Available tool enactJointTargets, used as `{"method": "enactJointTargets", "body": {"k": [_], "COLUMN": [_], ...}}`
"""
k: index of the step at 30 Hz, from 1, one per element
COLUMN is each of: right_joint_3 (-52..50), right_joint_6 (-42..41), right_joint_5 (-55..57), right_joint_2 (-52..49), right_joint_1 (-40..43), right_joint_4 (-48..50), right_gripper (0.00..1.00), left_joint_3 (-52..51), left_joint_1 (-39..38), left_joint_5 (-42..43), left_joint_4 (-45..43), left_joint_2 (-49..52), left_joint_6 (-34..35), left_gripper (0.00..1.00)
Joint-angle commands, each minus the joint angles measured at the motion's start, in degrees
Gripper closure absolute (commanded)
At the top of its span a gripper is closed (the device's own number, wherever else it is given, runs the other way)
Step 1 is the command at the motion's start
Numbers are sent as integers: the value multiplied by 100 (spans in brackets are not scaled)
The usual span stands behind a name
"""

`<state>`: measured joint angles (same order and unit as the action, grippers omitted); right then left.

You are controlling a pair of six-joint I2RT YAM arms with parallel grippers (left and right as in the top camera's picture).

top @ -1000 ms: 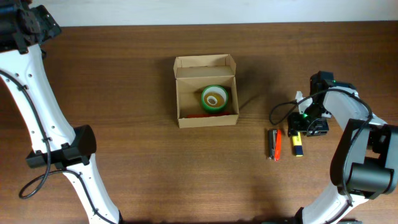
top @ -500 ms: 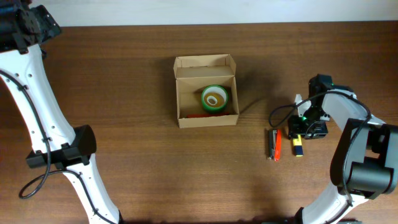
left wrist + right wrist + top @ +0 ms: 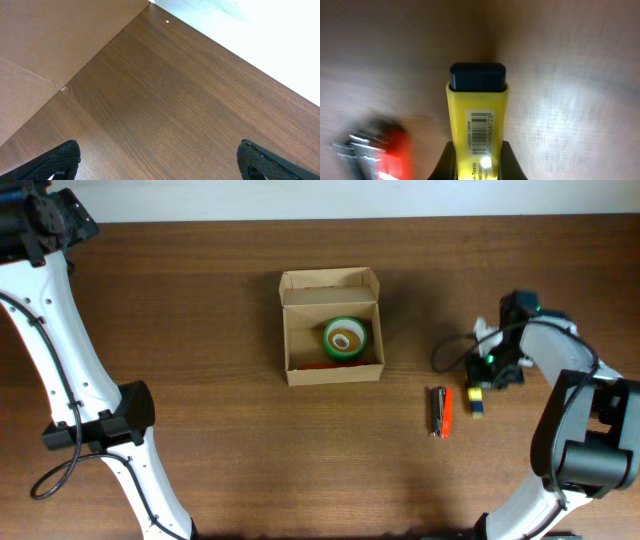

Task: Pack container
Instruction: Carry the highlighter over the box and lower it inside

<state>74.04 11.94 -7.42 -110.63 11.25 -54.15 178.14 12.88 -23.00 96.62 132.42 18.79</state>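
From overhead, the container (image 3: pixel 332 327) sits open in the middle of the table (image 3: pixel 180 310), lid flap folded back, with a green tape roll (image 3: pixel 346 336) filling its right half. The right hand (image 3: pixel 479 387) is well apart to the right, clenched on a yellow marker (image 3: pixel 478 406) that lies just beside a red tool (image 3: pixel 442 412). A careless lift could knock that tool, and the marker could catch the container's rim or come down on the roll rather than in the free left half. In the left wrist view, the left hand (image 3: pixel 159 162) is released, fingers spread wide over bare wood, so it cannot steady the light container if it gets bumped. In the right wrist view, the fingers (image 3: pixel 451 161) pinch the marker only at its rear end, leaving the capped end far out in front, so the marker may well pivot or slip as it is carried
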Motion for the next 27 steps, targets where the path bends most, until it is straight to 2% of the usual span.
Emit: {"method": "enactJointTargets", "body": {"k": [1,7,12,15,22,24,27], "right_joint_3": [1228,3932,5324,5565,5543,5541,5541], "right_joint_6": [-39,50,1095,2074,4227,4518,4529], "right_joint_5": [-787,-754,-761,-664,321,616,715], "right_joint_2": [66,66,66,66,-369,-654,-1152], "right_joint_1": [-37,-122,-761,-1440,-3101,-3407,-3676], "right_joint_4": [-151,-826,-1019,-1222,-1801,-1954,-2076], "right_gripper": [96,96,96,96,96,96,96], "left_joint_3": [66,66,66,66,66,66,66], "left_joint_1": [31,31,31,31,31,31,31], "left_joint_5": [-79,-79,-79,-79,-79,-79,-79], "left_joint_4": [2,2,2,2,2,2,2], "left_joint_2": [-129,-129,-129,-129,-129,-129,-129], "left_joint_6": [-90,-90,-90,-90,-90,-90,-90], "left_gripper": [0,0,0,0,0,0,0]}}
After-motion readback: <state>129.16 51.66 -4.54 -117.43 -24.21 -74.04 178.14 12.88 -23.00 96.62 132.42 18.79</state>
